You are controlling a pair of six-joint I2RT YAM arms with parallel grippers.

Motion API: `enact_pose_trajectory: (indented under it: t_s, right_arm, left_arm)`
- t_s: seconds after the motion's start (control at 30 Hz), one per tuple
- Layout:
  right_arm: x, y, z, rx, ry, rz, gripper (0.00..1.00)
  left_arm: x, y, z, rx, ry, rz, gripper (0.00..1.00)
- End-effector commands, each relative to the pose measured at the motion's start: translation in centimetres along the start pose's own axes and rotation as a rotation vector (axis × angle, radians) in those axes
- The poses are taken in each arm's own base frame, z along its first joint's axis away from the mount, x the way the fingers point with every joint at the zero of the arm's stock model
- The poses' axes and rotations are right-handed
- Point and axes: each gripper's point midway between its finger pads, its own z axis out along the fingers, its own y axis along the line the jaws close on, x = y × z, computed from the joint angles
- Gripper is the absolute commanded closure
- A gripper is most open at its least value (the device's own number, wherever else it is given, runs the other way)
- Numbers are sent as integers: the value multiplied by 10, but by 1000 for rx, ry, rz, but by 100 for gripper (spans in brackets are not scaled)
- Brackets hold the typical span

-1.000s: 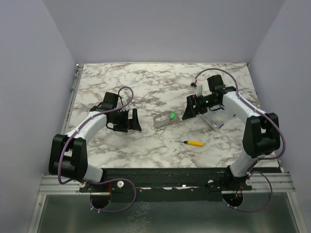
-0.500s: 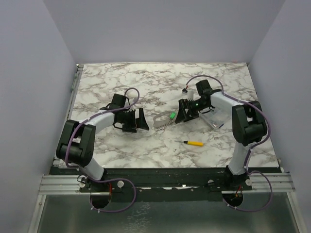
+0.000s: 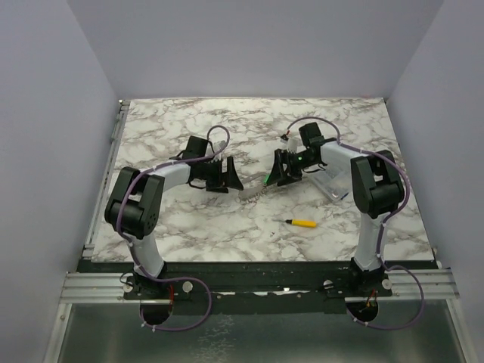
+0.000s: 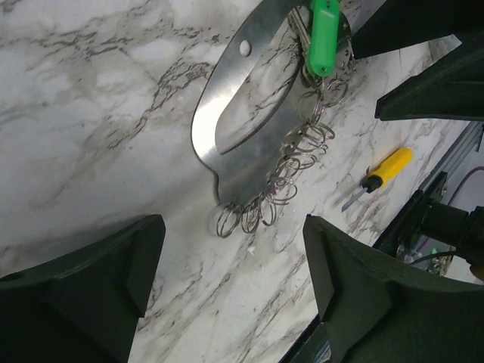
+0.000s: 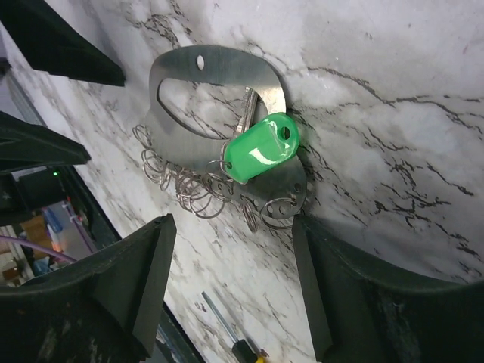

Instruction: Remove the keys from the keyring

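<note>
The keyring is a flat silvery plate with a slot and several small wire rings along one edge, lying on the marble table. A key with a bright green head lies on it. My left gripper is open, just short of the ring end. In the right wrist view the keyring and green key lie just ahead of my open right gripper, whose right finger is close by the plate's edge. From above, the keyring lies between the left gripper and right gripper.
A yellow-handled screwdriver lies nearer the front, also seen in the left wrist view and the right wrist view. A clear plastic box sits under the right arm, to the right of the keyring.
Both arms have swung inward: the left gripper moved right and the right gripper moved left, closing in on the keyring from either side. The keyring has not moved.
</note>
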Motion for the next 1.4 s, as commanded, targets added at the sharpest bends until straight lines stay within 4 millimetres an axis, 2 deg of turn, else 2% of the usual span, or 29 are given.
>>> enact_pose_trajectory:
  t_s: [0.0,0.1,0.23,0.43,0.53,0.67,0.73,0.83,0.93,1.0,1.03,1.1,1.17,1.27,1.37]
  right_arm:
    - [6,-7,19,-31,16,46,28]
    - [11,0,20,-74,28,44,30]
    - [13,24,18,-216,33,69,38]
    - [9,52,6,-315,8,62,60]
    - [5,56,2,-309,-19,57,70]
    - [3,59,-3,-293,-38,43,94]
    - [1,60,-5,-284,-44,35,99]
    - [-1,64,-11,-275,-60,9,99]
    - [-5,71,-19,-269,-86,-36,99]
    - [-7,68,-22,-228,-97,-55,99]
    - [-8,61,-21,-177,-102,-47,98]
    - [-10,42,-20,-60,-112,-21,69]
    - [-13,25,-21,44,-124,-17,55]
    - [-21,12,-23,143,-156,-70,43]
    - [-27,8,-19,194,-162,-158,41]
  left_arm:
    - [39,33,32,-74,114,-52,20]
    - [45,33,43,-55,145,-60,31]
    - [46,31,58,-35,178,-60,45]
    - [45,27,70,-16,197,-49,63]
    - [44,26,69,-10,197,-44,69]
    - [44,20,64,4,192,-29,70]
    - [43,17,60,11,188,-15,70]
    - [41,11,50,21,171,14,69]
    - [35,5,37,32,143,45,63]
    - [32,4,29,32,126,59,61]
    - [31,5,26,23,123,64,61]
    - [33,7,23,8,123,63,60]
    - [33,9,23,-8,119,57,55]
    - [31,11,22,-24,109,63,49]
    - [29,10,20,-22,102,77,44]
